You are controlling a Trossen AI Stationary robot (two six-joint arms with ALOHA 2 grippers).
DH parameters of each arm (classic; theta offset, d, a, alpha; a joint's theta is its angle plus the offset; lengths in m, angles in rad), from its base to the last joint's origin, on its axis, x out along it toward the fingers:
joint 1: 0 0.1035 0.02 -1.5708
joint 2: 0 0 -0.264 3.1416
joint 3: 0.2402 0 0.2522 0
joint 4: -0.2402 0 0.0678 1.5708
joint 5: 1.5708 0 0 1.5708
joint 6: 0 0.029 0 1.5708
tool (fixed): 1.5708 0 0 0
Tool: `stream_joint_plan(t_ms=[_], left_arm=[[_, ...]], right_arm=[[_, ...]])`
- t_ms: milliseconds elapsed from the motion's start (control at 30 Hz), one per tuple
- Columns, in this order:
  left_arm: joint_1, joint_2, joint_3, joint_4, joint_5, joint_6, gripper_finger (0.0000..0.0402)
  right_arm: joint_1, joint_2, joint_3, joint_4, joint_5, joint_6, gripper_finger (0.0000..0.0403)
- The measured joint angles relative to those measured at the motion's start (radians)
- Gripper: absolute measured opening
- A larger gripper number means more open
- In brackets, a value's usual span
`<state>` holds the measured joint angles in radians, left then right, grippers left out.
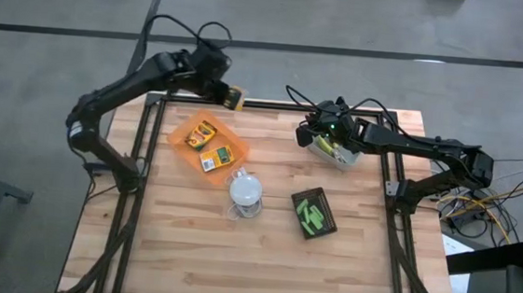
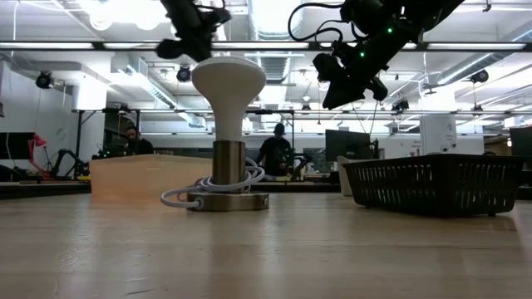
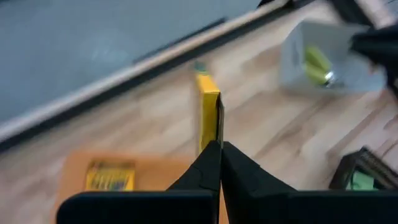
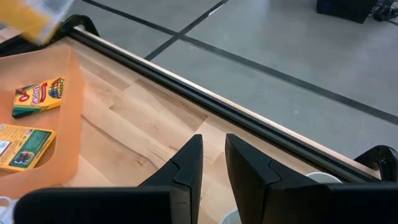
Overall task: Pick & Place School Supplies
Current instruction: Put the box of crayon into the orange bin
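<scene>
Yellow card shows edge-on between the fingers of the left gripper (image 3: 219, 163): a flat yellow printed box (image 1: 235, 97) is pinched tight there and held aloft over the table's far edge, just beyond the orange plastic tray (image 1: 179, 144). Two matching boxes are already laid in that tray (image 4: 37, 95), so the step is judged to be a carry and drop-off. The box is best brought squarely over the tray's bare corner, lowered flat rather than on edge, and only then let go, so nothing is knocked or left leaning on its neighbours. The right gripper (image 4: 212, 163) is kept above the grey tray (image 1: 334, 154), fingers narrowly apart with nothing seen between them.
</scene>
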<state>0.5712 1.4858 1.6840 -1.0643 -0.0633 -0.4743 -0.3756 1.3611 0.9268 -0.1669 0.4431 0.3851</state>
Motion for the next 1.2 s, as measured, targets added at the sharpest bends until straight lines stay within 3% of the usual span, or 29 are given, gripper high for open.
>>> stream_joint_plan(t_ms=[300,433,867,1200], left_arm=[[-0.009,-0.028,-0.003,-0.318,-0.022,-0.149,0.0003],[-0.024,-0.017,-0.031,-0.366,-0.01,-0.154,0.0005],[-0.029,-0.017,-0.35,-0.174,0.178,-0.182,0.0003],[-0.014,-0.017,-0.522,0.006,0.212,-0.174,0.0006]], right_arm=[[0.0,0.0,0.0,0.0,0.0,0.0,0.0068],[0.0,0.0,0.0,0.0,0.0,0.0,0.0068],[0.0,0.0,0.0,0.0,0.0,0.0,0.0068],[0.0,0.0,0.0,0.0,0.0,0.0,0.0068]])
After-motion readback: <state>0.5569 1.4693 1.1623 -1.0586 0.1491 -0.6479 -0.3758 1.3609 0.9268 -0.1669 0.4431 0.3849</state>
